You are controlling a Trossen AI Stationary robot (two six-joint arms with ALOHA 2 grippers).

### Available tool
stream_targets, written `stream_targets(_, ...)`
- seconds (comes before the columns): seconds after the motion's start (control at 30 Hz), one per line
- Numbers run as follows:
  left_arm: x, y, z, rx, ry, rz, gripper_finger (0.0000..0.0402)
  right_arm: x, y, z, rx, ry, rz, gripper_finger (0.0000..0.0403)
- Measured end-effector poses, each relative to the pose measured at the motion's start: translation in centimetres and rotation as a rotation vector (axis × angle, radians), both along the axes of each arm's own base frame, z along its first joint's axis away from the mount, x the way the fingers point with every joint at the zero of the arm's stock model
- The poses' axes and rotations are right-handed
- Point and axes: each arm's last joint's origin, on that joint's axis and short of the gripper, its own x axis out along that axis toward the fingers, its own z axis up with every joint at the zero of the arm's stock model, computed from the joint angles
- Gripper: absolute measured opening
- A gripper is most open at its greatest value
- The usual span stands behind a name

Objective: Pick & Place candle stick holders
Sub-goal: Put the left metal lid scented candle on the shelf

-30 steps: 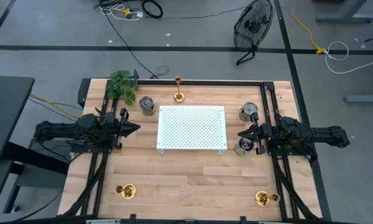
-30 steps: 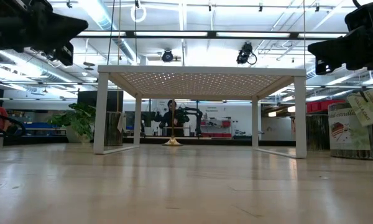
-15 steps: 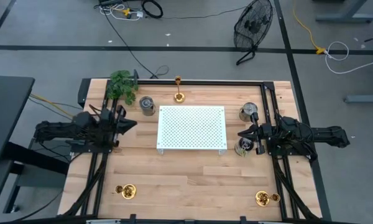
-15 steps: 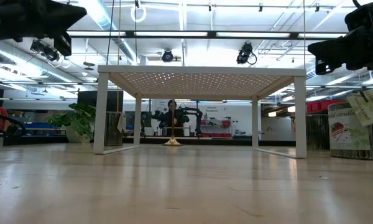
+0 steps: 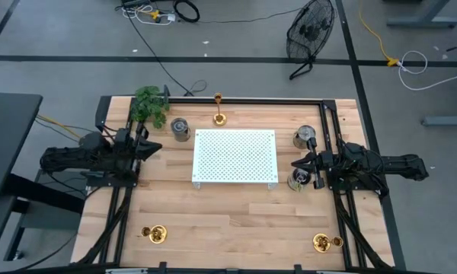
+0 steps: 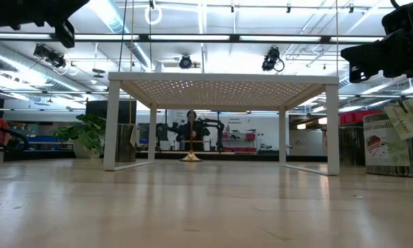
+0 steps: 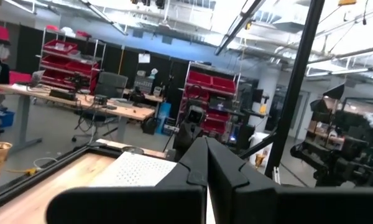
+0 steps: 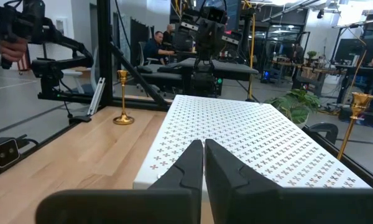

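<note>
Pressed together and holding nothing: fingers of the left gripper (image 5: 156,146), raised above the table's left side, near a small dark tin (image 5: 180,129) and a green plant (image 5: 149,104) at the far left corner. Likewise closed tip to tip and empty: fingers of the right gripper (image 5: 296,164), level over the right side, just beside a silver tin (image 5: 298,180), with another tin (image 5: 305,138) a little farther back. Between the two grippers, a white perforated rack (image 5: 234,157) on four legs, filling the table's middle and standing in the straight line from one gripper to the other. Behind the rack at the far edge, upright, the tall candle stick holder (image 5: 219,109), visible under the rack in the low view. Well apart at the near edge, one short candle stick holder (image 5: 155,233) toward the left corner and a second short holder (image 5: 323,242) toward the right corner, both untouched. Left arm (image 5: 80,160) stretched in from the left edge, wrist tilted upward; right arm (image 5: 381,166) stretched in from the right edge, level over the butcher-block table (image 5: 228,221).
</note>
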Motion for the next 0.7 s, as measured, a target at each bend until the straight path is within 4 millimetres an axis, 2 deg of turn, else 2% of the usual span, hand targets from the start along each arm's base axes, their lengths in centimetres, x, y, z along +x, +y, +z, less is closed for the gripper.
stream_targets(0.27,0.2,0.0,2.8,0.015,0.045,0.014,0.0001,0.0,0.0,0.0,0.0,0.0,0.0,0.0021)
stream_targets(0.7,3.0,-0.1,6.4,0.053,0.165,0.016,0.0001,0.0,0.0,0.0,0.0,0.0,0.0,0.0021)
